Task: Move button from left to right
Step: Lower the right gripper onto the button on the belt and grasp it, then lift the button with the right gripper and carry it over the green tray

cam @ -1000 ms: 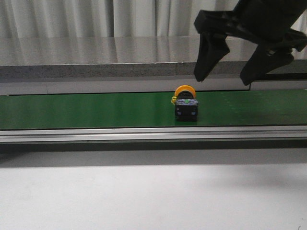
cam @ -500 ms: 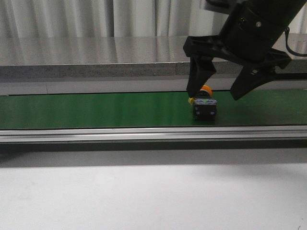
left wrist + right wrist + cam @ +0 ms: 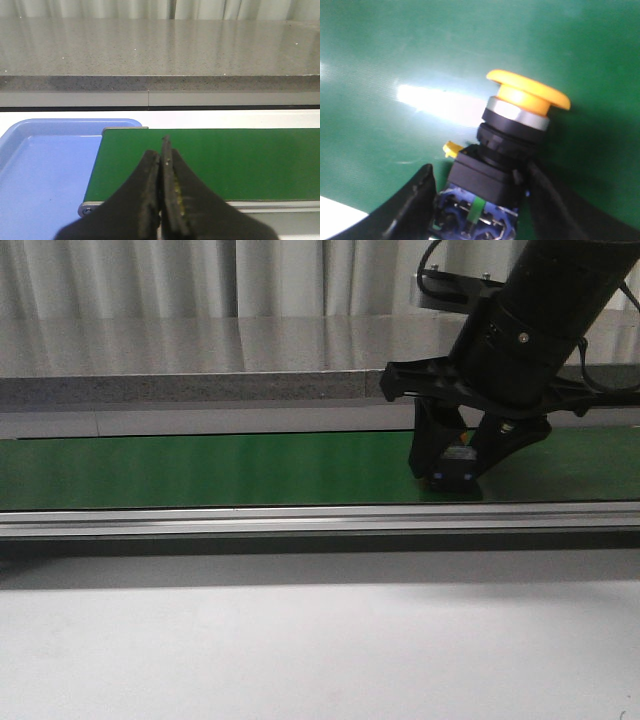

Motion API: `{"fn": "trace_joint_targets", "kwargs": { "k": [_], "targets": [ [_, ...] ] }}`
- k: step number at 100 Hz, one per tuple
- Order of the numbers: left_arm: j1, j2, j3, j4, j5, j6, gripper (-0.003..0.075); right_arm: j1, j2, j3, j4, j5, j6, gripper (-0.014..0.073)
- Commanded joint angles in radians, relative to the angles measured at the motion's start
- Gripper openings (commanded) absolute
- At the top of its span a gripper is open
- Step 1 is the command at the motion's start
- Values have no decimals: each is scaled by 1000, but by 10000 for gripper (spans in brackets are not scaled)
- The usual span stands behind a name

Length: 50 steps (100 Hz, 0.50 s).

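The button [image 3: 458,468] stands on the green conveyor belt [image 3: 200,468], right of its middle. In the right wrist view its yellow-orange cap [image 3: 527,100] tops a black body with a blue base. My right gripper [image 3: 455,478] has come down over it, and both black fingers [image 3: 417,200] press against the sides of the button's body [image 3: 485,175]. From the front most of the button is hidden behind the fingers. My left gripper [image 3: 162,150] is shut with nothing in it, hovering over the belt's left end [image 3: 240,160]. It is out of the front view.
An aluminium rail [image 3: 250,520] runs along the belt's near edge, with white tabletop in front. A grey stone ledge [image 3: 200,380] and curtains stand behind. A blue tray [image 3: 45,170] lies just past the belt's left end.
The button rode the belt to the right. My right gripper dropped from above the belt down over the button, and its fingers drew in from wide open until they touch the body.
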<state>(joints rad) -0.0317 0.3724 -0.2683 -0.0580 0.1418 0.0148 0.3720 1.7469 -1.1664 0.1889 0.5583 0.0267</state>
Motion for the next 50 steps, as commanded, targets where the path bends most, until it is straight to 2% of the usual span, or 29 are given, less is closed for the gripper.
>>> {"fn": "trace_joint_targets", "kwargs": {
  "k": [1, 18, 30, 50],
  "targets": [
    [-5, 3, -27, -10, -85, -1, -20, -3, -54, -46, 12, 14, -3, 216],
    [-5, 3, -27, -10, -85, -1, -20, -5, -100, -131, -62, 126, -3, 216],
    [-5, 3, -27, -10, -85, -1, -20, -21, -140, -199, -198, 226, -3, 216],
    [-5, 3, -27, -10, -85, -1, -20, -166, -168, -283, -359, 291, -5, 216]
  ]
}}
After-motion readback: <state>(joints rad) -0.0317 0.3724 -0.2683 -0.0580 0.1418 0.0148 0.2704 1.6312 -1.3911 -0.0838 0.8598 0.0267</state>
